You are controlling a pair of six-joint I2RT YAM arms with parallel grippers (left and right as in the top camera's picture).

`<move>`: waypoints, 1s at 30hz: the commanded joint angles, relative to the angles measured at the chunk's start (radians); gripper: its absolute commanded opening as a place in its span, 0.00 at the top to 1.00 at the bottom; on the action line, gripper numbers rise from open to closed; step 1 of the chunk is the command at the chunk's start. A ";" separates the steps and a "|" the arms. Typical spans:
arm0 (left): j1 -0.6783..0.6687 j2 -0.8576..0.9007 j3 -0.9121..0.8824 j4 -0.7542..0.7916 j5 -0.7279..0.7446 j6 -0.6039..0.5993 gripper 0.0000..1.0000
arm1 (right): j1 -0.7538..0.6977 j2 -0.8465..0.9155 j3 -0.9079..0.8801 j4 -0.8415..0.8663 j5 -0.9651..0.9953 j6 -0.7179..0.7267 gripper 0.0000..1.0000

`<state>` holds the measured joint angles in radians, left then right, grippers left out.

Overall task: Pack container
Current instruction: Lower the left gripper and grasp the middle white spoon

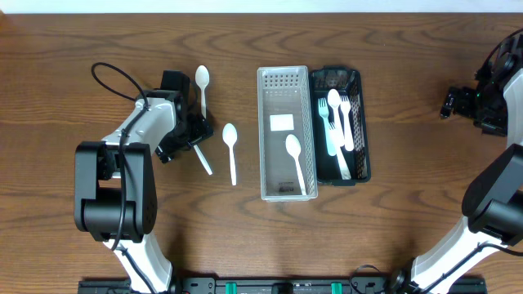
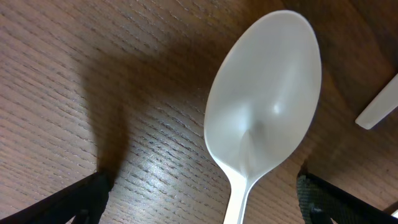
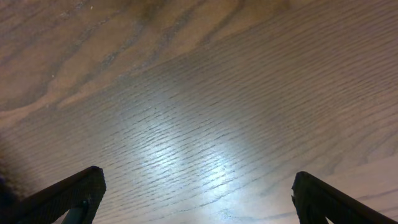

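A white plastic spoon (image 1: 203, 82) lies on the wooden table at the left. In the left wrist view its bowl (image 2: 267, 106) is right of centre and its handle runs down between my fingers. My left gripper (image 1: 194, 126) (image 2: 202, 186) is open, low over the table, a finger on each side of that handle. A second spoon (image 1: 230, 147) lies to its right. The grey container (image 1: 263, 131) holds one spoon (image 1: 294, 159). The black container (image 1: 364, 122) holds forks and a spoon (image 1: 337, 122). My right gripper (image 1: 449, 102) (image 3: 198, 183) is open and empty over bare wood at the far right.
A white utensil handle (image 1: 202, 158) sticks out from under the left gripper toward the front. A handle end (image 2: 379, 106) shows at the right edge of the left wrist view. A white label (image 1: 281, 122) lies in the grey container.
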<state>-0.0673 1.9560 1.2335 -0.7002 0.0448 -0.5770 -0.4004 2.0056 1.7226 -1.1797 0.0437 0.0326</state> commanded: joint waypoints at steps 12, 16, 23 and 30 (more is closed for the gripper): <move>0.005 0.036 0.007 -0.002 -0.011 -0.005 0.46 | -0.006 -0.005 -0.001 0.002 0.001 -0.011 0.01; 0.005 0.036 0.007 -0.002 -0.011 -0.005 0.65 | -0.006 -0.005 -0.001 0.002 0.001 -0.011 0.01; 0.005 0.027 0.007 -0.003 -0.001 -0.004 0.78 | -0.006 -0.005 -0.001 0.002 0.000 -0.011 0.01; 0.005 -0.026 0.014 -0.001 -0.002 -0.003 0.86 | -0.006 -0.004 -0.001 0.002 0.000 -0.011 0.01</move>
<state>-0.0669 1.9541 1.2343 -0.6991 0.0483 -0.5793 -0.4004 2.0056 1.7226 -1.1797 0.0433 0.0326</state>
